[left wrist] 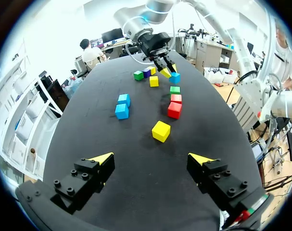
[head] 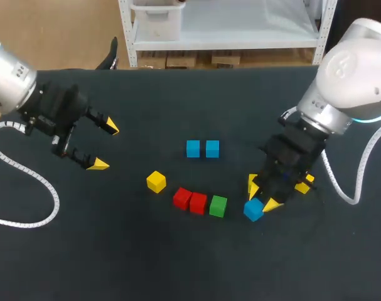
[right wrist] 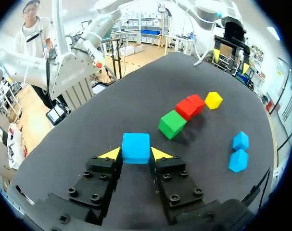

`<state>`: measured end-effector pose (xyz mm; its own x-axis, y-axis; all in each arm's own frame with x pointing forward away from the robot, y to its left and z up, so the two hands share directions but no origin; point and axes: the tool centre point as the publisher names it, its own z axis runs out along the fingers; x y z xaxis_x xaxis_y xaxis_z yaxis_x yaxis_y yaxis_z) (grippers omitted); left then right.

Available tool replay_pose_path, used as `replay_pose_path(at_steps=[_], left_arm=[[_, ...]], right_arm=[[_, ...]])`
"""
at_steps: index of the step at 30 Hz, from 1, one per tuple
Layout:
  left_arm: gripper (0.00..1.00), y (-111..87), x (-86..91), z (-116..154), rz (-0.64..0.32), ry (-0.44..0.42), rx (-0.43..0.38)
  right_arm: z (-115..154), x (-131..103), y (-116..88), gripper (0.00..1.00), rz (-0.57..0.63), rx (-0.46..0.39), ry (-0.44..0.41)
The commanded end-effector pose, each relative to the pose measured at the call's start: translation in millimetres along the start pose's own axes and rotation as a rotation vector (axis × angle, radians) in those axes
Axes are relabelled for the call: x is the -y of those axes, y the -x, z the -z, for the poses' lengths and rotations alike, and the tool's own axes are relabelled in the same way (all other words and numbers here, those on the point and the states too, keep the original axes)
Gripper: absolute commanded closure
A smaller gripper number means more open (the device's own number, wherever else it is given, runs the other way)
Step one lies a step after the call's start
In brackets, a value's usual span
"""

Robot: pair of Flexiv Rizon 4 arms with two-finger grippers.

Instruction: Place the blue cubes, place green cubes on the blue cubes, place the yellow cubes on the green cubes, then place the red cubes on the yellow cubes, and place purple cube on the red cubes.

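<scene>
One purple cube (left wrist: pixel 146 73), left wrist view only

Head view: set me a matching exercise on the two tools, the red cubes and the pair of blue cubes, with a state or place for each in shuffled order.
Column one:
1. left tool
2. right tool
3. red cubes
4. pair of blue cubes

Column two:
A. side by side, with a green cube next to them
B. open, holding nothing
C. standing on their own, apart from the other cubes
D. shut on a single blue cube

Pairs: 1-B, 2-D, 3-A, 4-C.
</scene>
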<state>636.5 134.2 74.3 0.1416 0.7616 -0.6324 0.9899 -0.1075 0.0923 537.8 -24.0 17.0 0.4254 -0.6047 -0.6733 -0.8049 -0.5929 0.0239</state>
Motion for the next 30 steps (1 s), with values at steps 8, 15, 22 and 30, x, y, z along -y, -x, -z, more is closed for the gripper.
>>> replay_pose_path(at_steps=[8,15,22,30], left_arm=[[0.0,-1.1,0.5,0,-0.003,0.003,0.003],[0.0,-1.1,0.5,0,-0.003,0.003,0.003],[0.0,-1.1,0.5,0,-0.003,0.003,0.003],[0.0,-1.1,0.5,0,-0.003,0.003,0.003]], right_arm=[[82,25,23,1.0,-0.186,-0.091,-0.219],[103,65,14,1.0,-0.292,-0.066,-0.39],[100,102,2,1.0,-0.35,-0.075,-0.457],[92,126,-19,1.0,-0.407,-0.059,-0.478]])
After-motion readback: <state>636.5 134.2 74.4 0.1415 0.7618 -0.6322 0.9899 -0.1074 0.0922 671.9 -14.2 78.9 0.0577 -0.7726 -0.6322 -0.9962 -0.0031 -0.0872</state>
